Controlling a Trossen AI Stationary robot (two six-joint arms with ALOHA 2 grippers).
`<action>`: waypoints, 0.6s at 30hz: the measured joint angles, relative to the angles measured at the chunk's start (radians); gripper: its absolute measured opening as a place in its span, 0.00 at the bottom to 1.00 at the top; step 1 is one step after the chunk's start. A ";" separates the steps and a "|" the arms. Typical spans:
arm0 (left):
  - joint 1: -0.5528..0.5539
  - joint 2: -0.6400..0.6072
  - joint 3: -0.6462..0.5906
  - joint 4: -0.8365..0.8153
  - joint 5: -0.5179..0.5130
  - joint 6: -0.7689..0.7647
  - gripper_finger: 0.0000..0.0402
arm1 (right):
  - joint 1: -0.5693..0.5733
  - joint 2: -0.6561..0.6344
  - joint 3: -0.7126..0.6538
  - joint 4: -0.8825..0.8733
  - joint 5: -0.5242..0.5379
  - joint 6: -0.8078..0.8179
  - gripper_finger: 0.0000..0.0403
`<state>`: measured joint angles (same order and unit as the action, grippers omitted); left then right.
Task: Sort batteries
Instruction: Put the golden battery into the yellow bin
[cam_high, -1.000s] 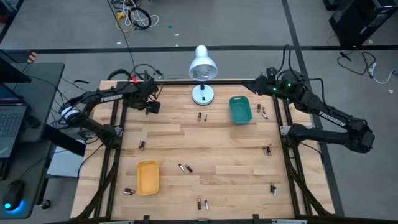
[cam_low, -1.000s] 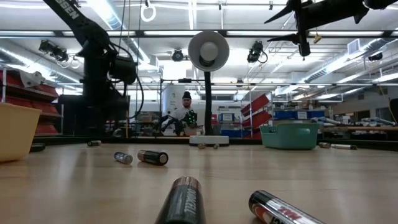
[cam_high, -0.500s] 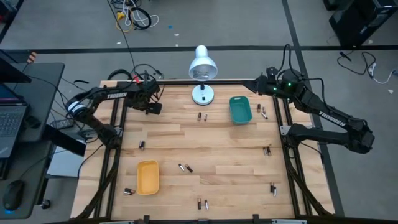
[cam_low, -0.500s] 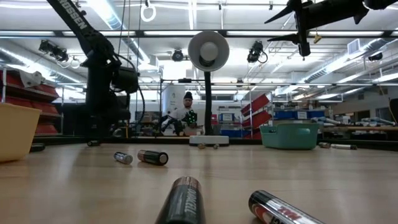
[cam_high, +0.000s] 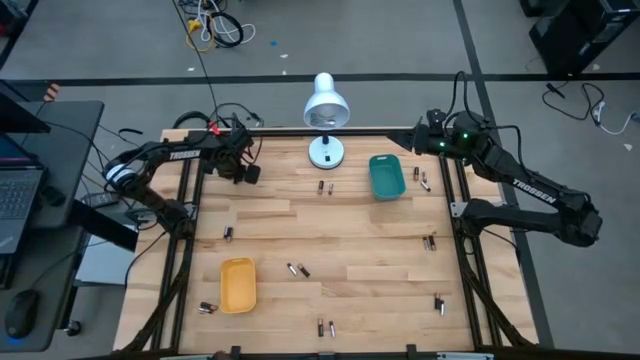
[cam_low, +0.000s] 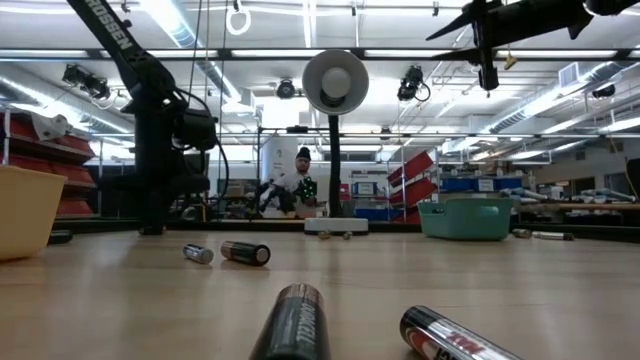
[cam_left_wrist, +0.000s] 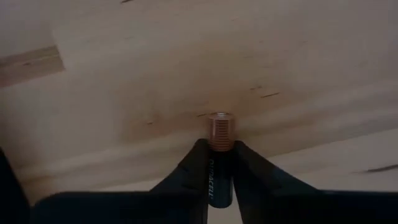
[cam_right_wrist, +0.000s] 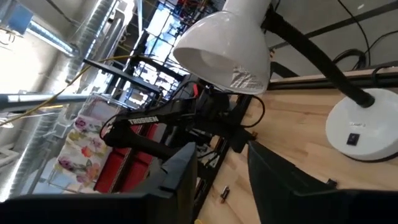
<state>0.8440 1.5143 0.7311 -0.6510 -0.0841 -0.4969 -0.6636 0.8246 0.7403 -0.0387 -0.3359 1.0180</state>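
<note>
wooden tabletop (cam_high: 330, 235) carries everything; white desk lamp (cam_high: 325, 105) at far edge centre, teal tray (cam_high: 387, 176) just right of it, yellow tray (cam_high: 238, 284) near-left. Batteries (cam_high: 298, 269) scattered loose across the tabletop: a pair mid-table, more along the near edge, right edge and beside the teal tray; two lie close to the low camera (cam_low: 297, 322). Left end effector (cam_left_wrist: 219, 163) down at the far-left corner of the tabletop, fingers pinching one black-and-copper battery (cam_left_wrist: 220, 140), copper end poking out past the tips over the wood. Right end effector (cam_right_wrist: 221, 171) raised above the far-right corner near the teal tray, fingers spread with a clear gap, holding nothing
</note>
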 joint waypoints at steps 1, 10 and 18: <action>0.000 -0.012 -0.003 0.002 0.000 -0.004 0.14 | 0.000 0.000 0.000 0.000 0.000 -0.001 0.30; -0.025 -0.192 -0.006 -0.147 0.030 -0.066 0.17 | 0.011 0.000 0.000 -0.010 0.000 -0.050 0.22; -0.210 -0.414 0.052 -0.369 0.147 -0.287 0.17 | 0.013 0.044 0.000 -0.022 0.003 -0.106 0.19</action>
<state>0.6336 1.1008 0.7834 -1.0203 0.0634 -0.7838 -0.6502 0.8682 0.7403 -0.0604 -0.3330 0.9120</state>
